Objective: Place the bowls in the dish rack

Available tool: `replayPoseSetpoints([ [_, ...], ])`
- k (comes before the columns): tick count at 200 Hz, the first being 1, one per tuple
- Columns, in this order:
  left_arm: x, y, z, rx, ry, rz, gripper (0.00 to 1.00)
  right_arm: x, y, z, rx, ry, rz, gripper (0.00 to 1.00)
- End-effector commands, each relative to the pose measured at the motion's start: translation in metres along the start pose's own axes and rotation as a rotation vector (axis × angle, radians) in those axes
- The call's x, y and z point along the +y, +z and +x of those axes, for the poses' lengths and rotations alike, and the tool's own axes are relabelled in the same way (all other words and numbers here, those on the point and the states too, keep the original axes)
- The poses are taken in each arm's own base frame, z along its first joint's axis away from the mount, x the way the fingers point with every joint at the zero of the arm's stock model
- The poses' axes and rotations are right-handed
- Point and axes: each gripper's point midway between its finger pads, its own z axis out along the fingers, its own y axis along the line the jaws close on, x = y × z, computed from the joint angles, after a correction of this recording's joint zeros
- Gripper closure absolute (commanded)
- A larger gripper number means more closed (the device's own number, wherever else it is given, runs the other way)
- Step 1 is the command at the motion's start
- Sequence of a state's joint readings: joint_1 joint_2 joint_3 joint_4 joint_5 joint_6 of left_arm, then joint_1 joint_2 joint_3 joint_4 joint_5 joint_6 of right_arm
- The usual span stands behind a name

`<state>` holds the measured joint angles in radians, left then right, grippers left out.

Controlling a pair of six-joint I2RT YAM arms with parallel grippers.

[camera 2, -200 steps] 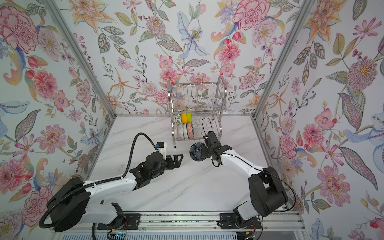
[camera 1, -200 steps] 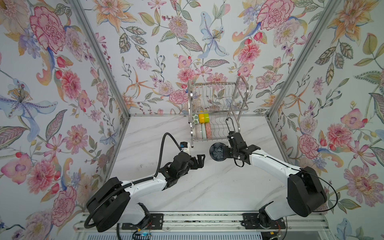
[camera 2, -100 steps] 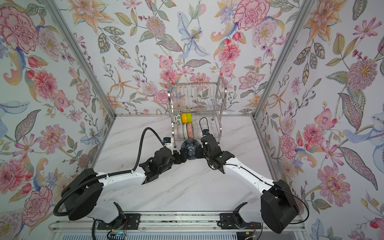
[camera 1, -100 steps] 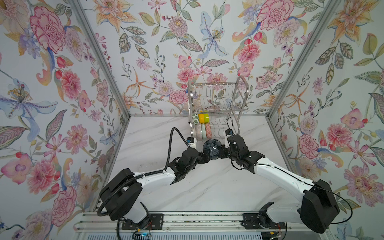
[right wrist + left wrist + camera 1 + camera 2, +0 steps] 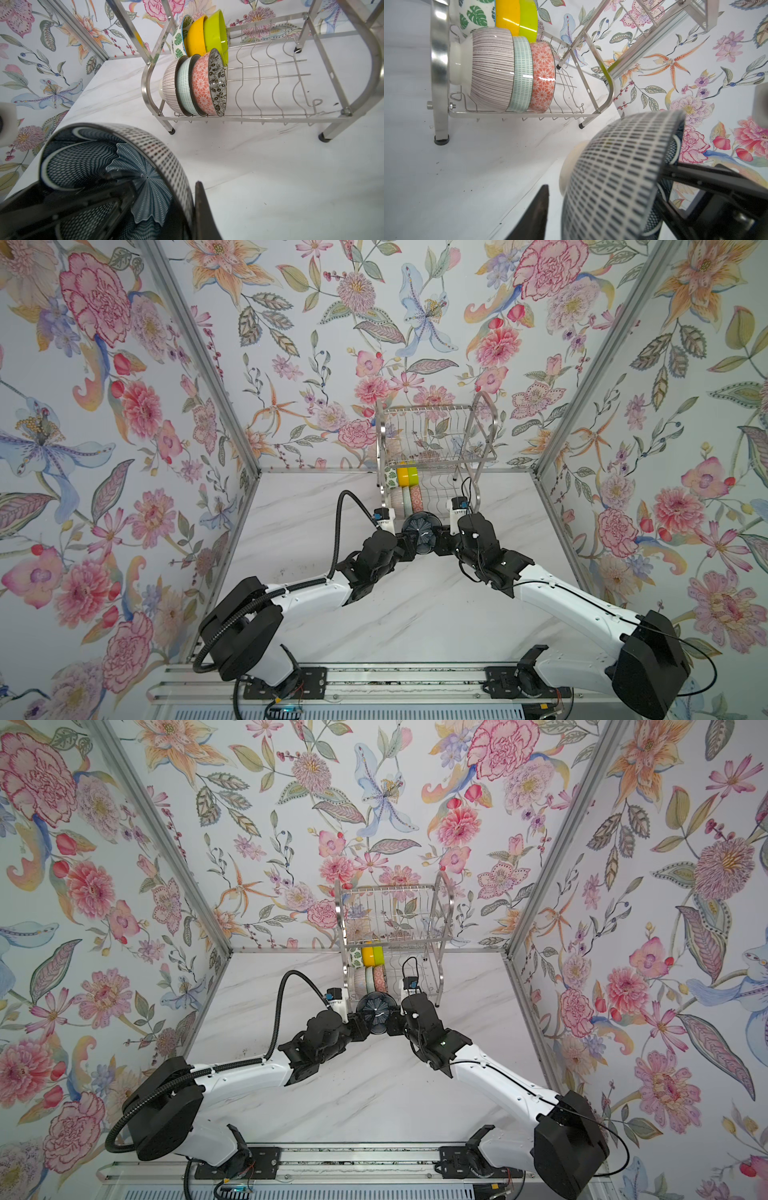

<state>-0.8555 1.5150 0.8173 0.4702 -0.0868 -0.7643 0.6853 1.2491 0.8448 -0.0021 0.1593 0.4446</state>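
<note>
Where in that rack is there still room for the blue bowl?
On the dish rack, the lower shelf is bare from the orange patterned bowl to the opposite end frame. Its other end holds six bowls. In front, left gripper and right gripper crowd the blue bowl.

We see a white marble tabletop (image 5: 415, 614) with flowered wallpaper walls (image 5: 332, 344) rising from its left, back and right edges. Bare metal posts (image 5: 198, 352) climb from its two back corners, and a few dark specks (image 5: 283, 571) dot its left part.
</note>
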Motion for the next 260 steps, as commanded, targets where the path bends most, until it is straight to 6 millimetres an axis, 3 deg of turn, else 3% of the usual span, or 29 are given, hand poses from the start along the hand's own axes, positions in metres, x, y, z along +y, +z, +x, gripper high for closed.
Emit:
replayPoseSetpoints([
  [1, 0.003, 0.001, -0.018, -0.064, 0.007, -0.026, 0.78, 0.013, -0.011, -0.033, -0.13, 0.052, -0.051, 0.98],
  [38, 0.011, -0.003, -0.039, -0.147, 0.06, -0.109, 1.0, 0.016, -0.013, -0.032, -0.08, 0.103, -0.107, 0.54],
  [71, 0.031, -0.01, -0.064, -0.282, 0.088, -0.238, 1.0, 0.017, -0.03, -0.049, -0.061, 0.212, -0.188, 0.02],
  [97, 0.042, -0.016, -0.084, -0.411, 0.153, -0.342, 1.0, 0.013, -0.044, -0.063, -0.061, 0.358, -0.195, 0.01],
  [107, 0.042, -0.02, -0.093, -0.466, 0.173, -0.364, 1.0, -0.001, -0.047, -0.073, -0.088, 0.455, -0.185, 0.01],
  [114, 0.047, -0.013, -0.089, -0.475, 0.22, -0.396, 1.0, -0.002, -0.048, -0.077, -0.094, 0.519, -0.2, 0.01],
  [139, 0.031, -0.012, -0.096, -0.567, 0.348, -0.453, 1.0, 0.004, -0.052, -0.089, -0.08, 0.698, -0.29, 0.01],
  [161, 0.009, -0.008, -0.095, -0.619, 0.46, -0.486, 1.0, 0.009, -0.053, -0.097, -0.098, 0.86, -0.37, 0.01],
  [196, -0.002, 0.001, -0.087, -0.628, 0.532, -0.485, 1.0, 0.01, -0.044, -0.094, -0.083, 1.051, -0.437, 0.02],
  [260, -0.001, 0.012, -0.071, -0.602, 0.595, -0.473, 1.0, 0.012, -0.022, -0.102, -0.072, 1.16, -0.494, 0.21],
])
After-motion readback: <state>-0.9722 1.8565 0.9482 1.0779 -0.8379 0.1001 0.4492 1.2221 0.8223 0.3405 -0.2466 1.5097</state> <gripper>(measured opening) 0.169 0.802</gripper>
